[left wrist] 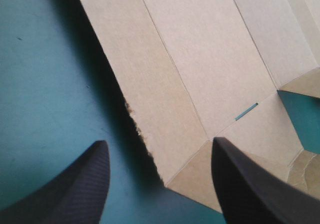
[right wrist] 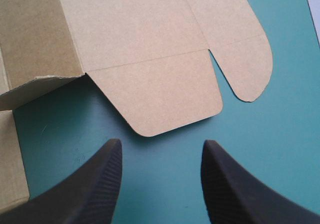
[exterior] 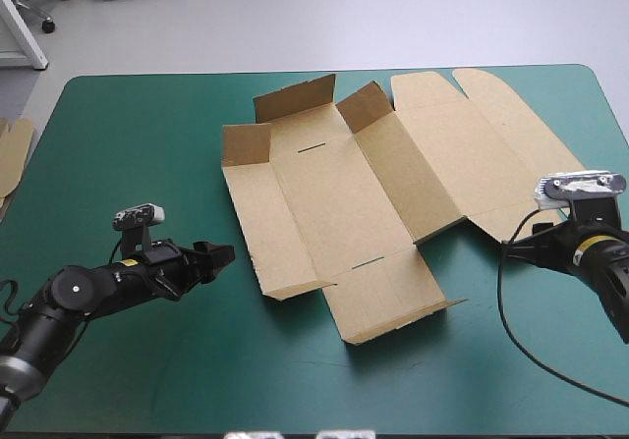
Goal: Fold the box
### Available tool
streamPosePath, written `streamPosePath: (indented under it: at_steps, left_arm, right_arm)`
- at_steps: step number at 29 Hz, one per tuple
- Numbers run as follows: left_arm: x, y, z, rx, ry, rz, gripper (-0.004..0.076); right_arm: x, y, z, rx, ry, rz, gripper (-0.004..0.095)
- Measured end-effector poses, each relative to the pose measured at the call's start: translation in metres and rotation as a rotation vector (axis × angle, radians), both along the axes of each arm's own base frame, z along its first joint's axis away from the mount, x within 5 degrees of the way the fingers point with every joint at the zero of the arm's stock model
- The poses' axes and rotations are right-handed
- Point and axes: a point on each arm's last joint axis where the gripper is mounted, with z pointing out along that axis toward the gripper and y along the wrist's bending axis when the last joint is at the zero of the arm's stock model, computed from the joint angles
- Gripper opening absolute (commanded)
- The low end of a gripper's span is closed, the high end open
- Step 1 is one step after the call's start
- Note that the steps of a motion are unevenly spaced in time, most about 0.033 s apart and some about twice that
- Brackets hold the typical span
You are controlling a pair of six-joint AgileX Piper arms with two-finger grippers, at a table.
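Two claws sit toward the near side of the bench (exterior: 147,164), both released and holding nothing. The left claw (left wrist: 159,141), at about 8 o'clock on the teal-green cover, has its black fingers spread and points toward 3 o'clock at the near-left corner of the box (exterior: 373,193). That corner lies just ahead of it, apart from the fingers, and the board's edge has a short ragged stretch there. The right claw (right wrist: 161,142), at about 4 o'clock, also stands spread, with a rounded flap of the box just ahead and bare cover between them.

The box is a cut sheet of brown board lying open in the middle of the bench, a little toward 1 o'clock. Its long axis runs from about 8 o'clock to 2 o'clock, and its creases cross that line, running 11 to 5. The wide panel with rounded tabs lies flat at the 2 o'clock end. Three small flaps on the 11 o'clock side stand raised, and the near flaps at 6 o'clock lift slightly off the cover. Two thin slits cut the middle panel, one near, one far.

An edge of spare board (exterior: 12,154) shows at the bench's 9 o'clock edge. Pale grey floor (exterior: 393,17) lies beyond the far edge.
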Motion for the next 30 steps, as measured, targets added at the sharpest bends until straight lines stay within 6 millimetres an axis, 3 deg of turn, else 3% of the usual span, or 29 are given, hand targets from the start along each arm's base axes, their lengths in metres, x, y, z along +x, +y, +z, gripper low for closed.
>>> streamPosePath:
  at_steps: [5, 12, 20, 25, 30]
  left_arm:
    - [0.017, -0.007, -0.011, -0.071, 0.02, -0.026, 0.0433]
    - [0.024, -0.007, -0.031, -0.057, 0.072, -0.005, 0.0433]
    - [0.017, -0.001, -0.06, -0.108, 0.085, 0.122, 0.0433]
    - [0.027, 0.001, -0.074, -0.146, 0.104, 0.197, 0.0433]
    - [0.037, -0.002, -0.092, -0.116, 0.139, 0.157, 0.0433]
  right_arm:
    - [0.025, -0.01, 0.016, -0.005, -0.01, -0.053, 0.05]
    - [0.051, -0.031, 0.033, 0.118, -0.013, -0.047, 0.05]
    - [0.059, -0.033, 0.034, 0.161, -0.017, -0.021, 0.0499]
    - [0.064, -0.034, 0.03, 0.172, -0.005, -0.024, 0.0498]
    - [0.066, -0.033, 0.03, 0.19, -0.005, -0.009, 0.0498]
